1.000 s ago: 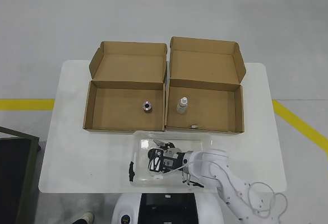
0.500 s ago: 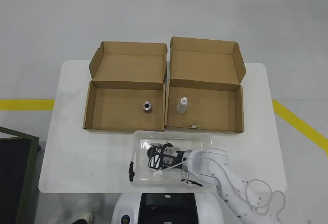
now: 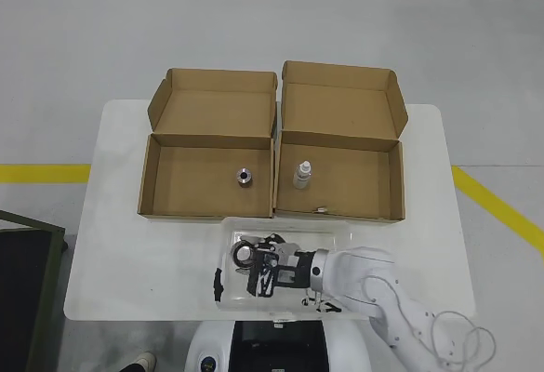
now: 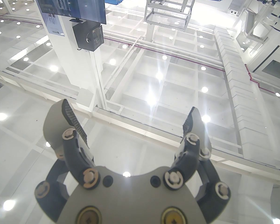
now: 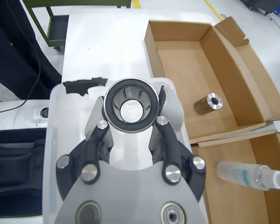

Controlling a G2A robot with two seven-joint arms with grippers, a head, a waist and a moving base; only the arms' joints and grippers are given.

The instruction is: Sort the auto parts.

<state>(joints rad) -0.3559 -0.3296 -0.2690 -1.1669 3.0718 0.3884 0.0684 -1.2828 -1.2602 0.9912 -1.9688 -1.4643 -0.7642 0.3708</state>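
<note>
A black-rimmed metal sleeve (image 5: 131, 105) is clamped between the fingers of the right gripper (image 5: 130, 108), over the left end of the clear bin (image 5: 53, 99). Just beyond the bin's far rim, the left cardboard box (image 3: 160, 177) is entered by one metal cylinder (image 3: 242, 176), with bare floor left all round it. A spray bottle (image 3: 301, 173) is seen in the right box (image 3: 397, 186). The left gripper (image 4: 129, 113) is spread wide, with nothing held.

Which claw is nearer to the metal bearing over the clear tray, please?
Right. The right claw is clamped on the metal bearing; the left claw points at the ceiling, open and empty.
</note>
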